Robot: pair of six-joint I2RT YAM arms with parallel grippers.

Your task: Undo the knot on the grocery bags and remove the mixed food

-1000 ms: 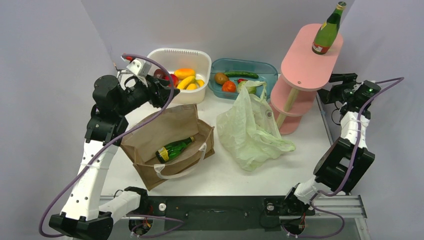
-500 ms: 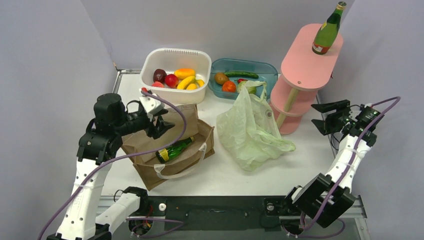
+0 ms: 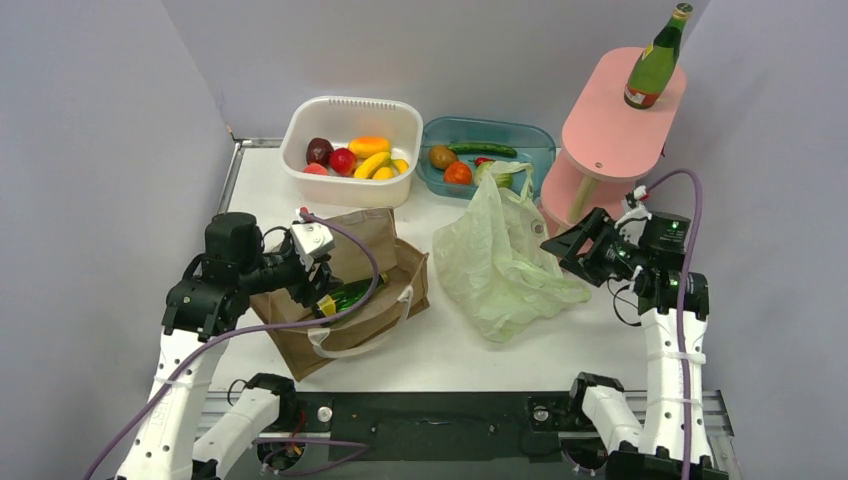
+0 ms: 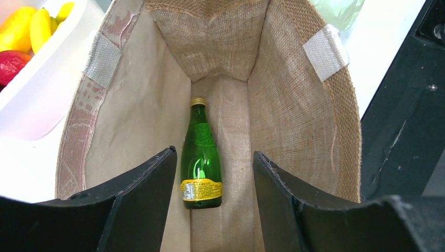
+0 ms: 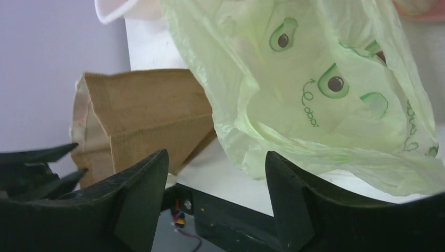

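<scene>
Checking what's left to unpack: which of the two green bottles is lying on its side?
The bottle inside the brown bag lies flat; the other bottle stands upright atop the pink shelf.

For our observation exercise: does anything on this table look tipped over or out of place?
Yes: the brown bag stands upright, mouth open, but with a green bottle lying flat inside it.

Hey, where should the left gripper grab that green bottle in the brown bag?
Grip the bottle across its wide body, coming straight in through the bag's open mouth: it lies flat, base toward the gripper, cap pointing away, in line with the open left gripper.
</scene>
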